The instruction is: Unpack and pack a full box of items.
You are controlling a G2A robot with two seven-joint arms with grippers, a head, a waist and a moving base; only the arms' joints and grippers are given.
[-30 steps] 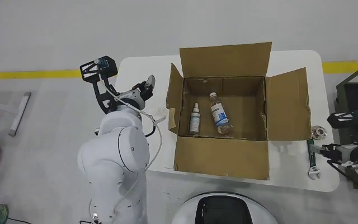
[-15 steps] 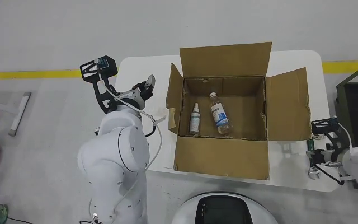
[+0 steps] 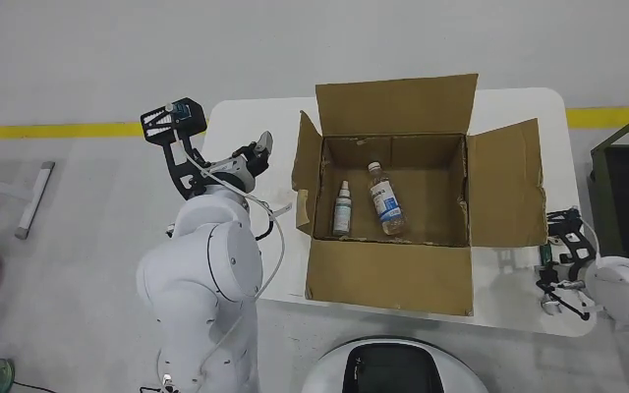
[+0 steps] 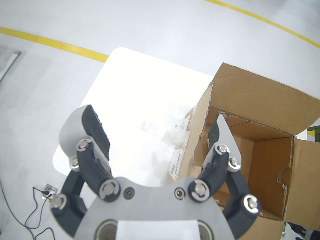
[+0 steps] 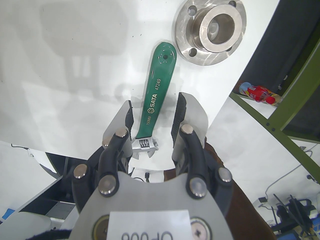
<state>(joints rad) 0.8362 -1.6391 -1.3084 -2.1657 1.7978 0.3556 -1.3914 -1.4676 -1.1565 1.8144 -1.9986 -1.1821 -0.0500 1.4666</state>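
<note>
Altogether three bottles [image 3: 342, 207] [image 3: 386, 199], one wrench [image 5: 155, 96], one flange [image 5: 210, 29].

Box [image 3: 391, 277] matt brown cardboard, edges rough; wrench [image 5: 156, 93] glossy green handle; flange [image 5: 182, 33] brushed, scratched metal

I see bright, even light throughout. The table [image 4: 130, 101] glares to a blown-out white, and the yellow floor line [image 4: 57, 43] bends toward the edges.

The top camera looks straight down from above, taking in the whole desk [image 3: 246, 128] and the open box [image 3: 393, 103]. The left wrist camera hangs high off one desk end, facing that same box. The right wrist camera sits close above the wrench [image 5: 156, 93] at the opposite end.
</note>
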